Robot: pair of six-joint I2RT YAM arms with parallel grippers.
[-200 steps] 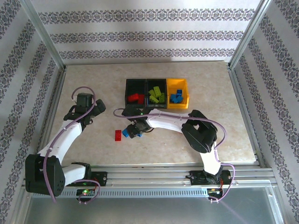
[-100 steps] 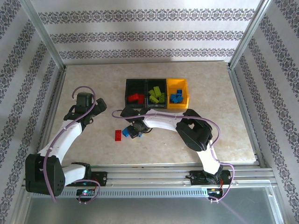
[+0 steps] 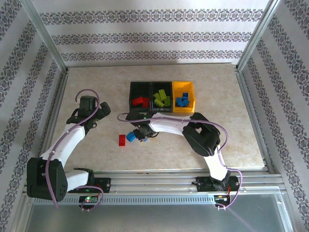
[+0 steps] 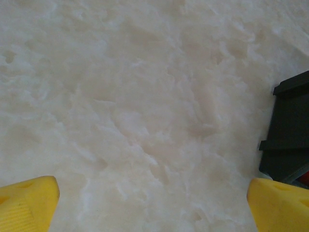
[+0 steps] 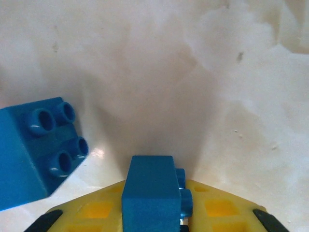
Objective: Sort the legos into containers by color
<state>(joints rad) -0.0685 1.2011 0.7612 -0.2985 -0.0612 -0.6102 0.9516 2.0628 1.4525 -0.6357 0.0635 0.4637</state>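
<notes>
Right gripper [image 5: 154, 222] pinching a smooth blue studded brick [image 5: 149, 193], bottom centre of wrist view.
A second blue brick [image 5: 38, 150] lies at left on the pale marbled tabletop [image 5: 203, 72]; left gripper [image 4: 154, 203] spread.

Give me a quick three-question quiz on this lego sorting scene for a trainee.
1. True or false: the left end effector hangs open over the marbled tabletop.
2. The right end effector is shut on: A a red brick, B a small blue studded plastic brick, C a lime green brick?
3. What colour is the open plastic bin holding the sorted blue bricks?
Key: 1 true; 2 B; 3 yellow-orange.
</notes>
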